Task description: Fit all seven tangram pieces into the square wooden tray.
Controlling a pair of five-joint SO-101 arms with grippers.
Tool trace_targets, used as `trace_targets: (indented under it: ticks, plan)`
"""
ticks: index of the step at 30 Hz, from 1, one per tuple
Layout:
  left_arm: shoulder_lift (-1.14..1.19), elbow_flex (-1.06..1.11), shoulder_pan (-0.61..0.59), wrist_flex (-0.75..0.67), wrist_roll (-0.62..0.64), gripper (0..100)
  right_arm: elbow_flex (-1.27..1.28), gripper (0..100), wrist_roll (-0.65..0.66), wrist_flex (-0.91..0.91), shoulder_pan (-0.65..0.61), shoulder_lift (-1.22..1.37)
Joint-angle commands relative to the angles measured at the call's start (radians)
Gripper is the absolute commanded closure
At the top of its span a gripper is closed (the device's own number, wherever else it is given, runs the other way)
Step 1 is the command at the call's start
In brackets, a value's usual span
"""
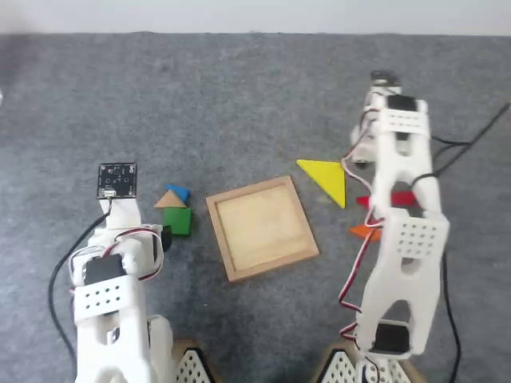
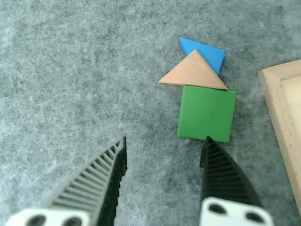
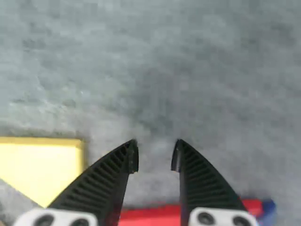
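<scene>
The square wooden tray (image 1: 262,227) lies mid-table with nothing in it; its rim (image 2: 281,113) also shows in the left wrist view. To its left sit a green square (image 2: 206,113), a tan triangle (image 2: 194,70) and a blue piece (image 2: 204,51), touching one another. My left gripper (image 2: 164,141) is open just short of the green square, one fingertip at the square's near edge. A yellow triangle (image 1: 326,179), a red piece (image 1: 391,199) and an orange piece (image 1: 366,231) lie right of the tray. My right gripper (image 3: 155,150) is open over bare carpet beside the yellow triangle (image 3: 40,165).
Grey carpet covers the table. The right arm (image 1: 403,239) stretches over the red and orange pieces and hides part of them. Black cables (image 1: 471,144) trail at the right edge. A blue bit (image 3: 268,207) shows beside the red piece (image 3: 155,214).
</scene>
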Motion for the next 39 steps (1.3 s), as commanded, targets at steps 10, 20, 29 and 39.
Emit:
trace_targets:
  ticks: [10, 20, 29, 39]
  plan:
    - [-0.023, 0.008, 0.026, -0.025, -0.011, 75, -0.011, 86.1, 0.318, 0.160, -0.206, -0.295]
    - [-0.028, 0.008, 0.023, -0.025, -0.014, 75, -0.011, 65.3, 0.661, 0.176, -0.203, -0.162]
    - [-0.028, 0.008, 0.023, -0.025, -0.015, 75, 0.213, 62.3, 0.750, 0.082, -0.249, -0.219]
    - [-0.028, 0.008, 0.023, -0.025, -0.015, 75, 0.348, 62.0, 0.710, -0.143, -0.255, -0.263]
